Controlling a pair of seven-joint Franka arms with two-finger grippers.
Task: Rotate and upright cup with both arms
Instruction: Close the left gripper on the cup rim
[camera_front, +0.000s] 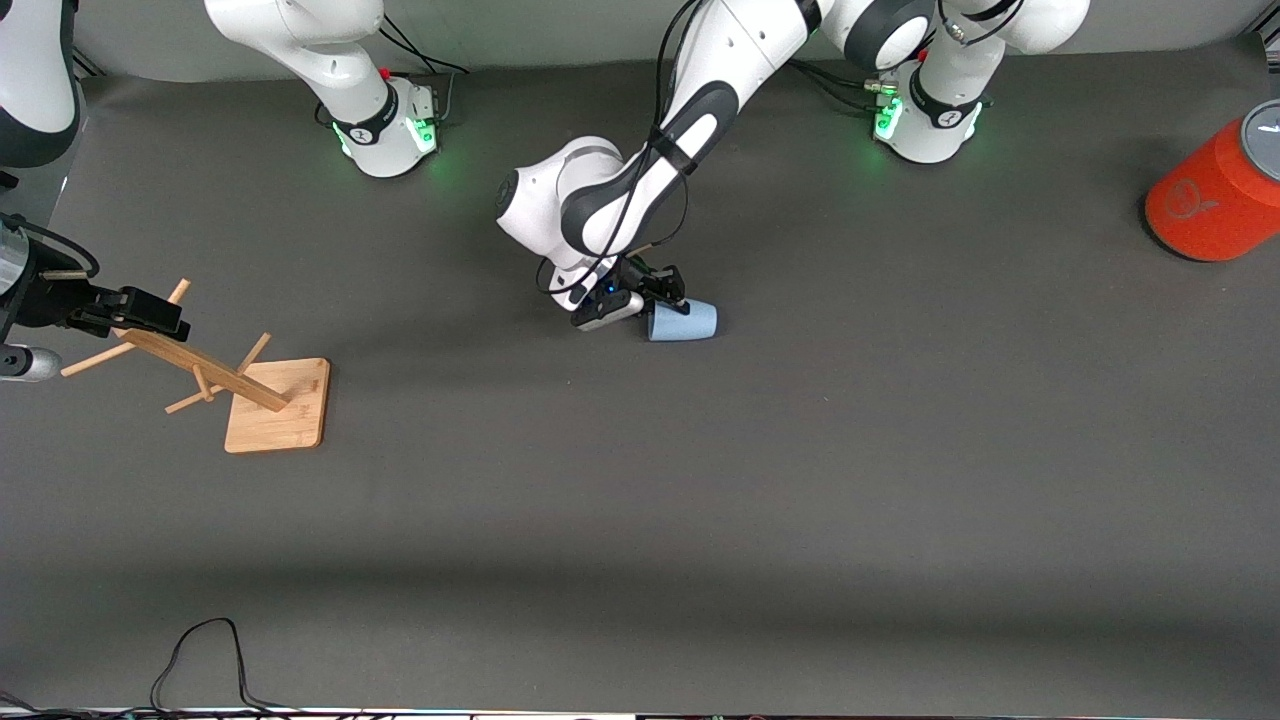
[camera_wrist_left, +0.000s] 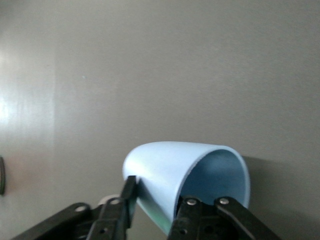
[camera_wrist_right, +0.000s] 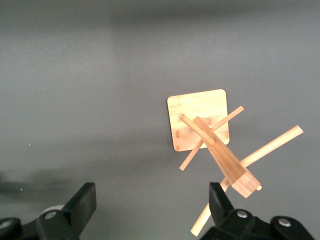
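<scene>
Two white arms work over the dark grey table (camera_front: 800, 500). On its side near the table's middle lies the pale-blue cup (camera_front: 686, 322), its open rim turned toward the right arm's end. The left gripper (camera_front: 662, 297) is down at that rim with its fingers (camera_wrist_left: 196, 217) closed narrowly over the cup's wall, one inside and one outside. Waiting at the right arm's end, the right gripper (camera_front: 140, 312) hovers with jaws spread wide above a wooden peg rack (camera_front: 262, 400). An orange-red cylinder (camera_front: 1215, 195) with a grey top stands at the left arm's end.
</scene>
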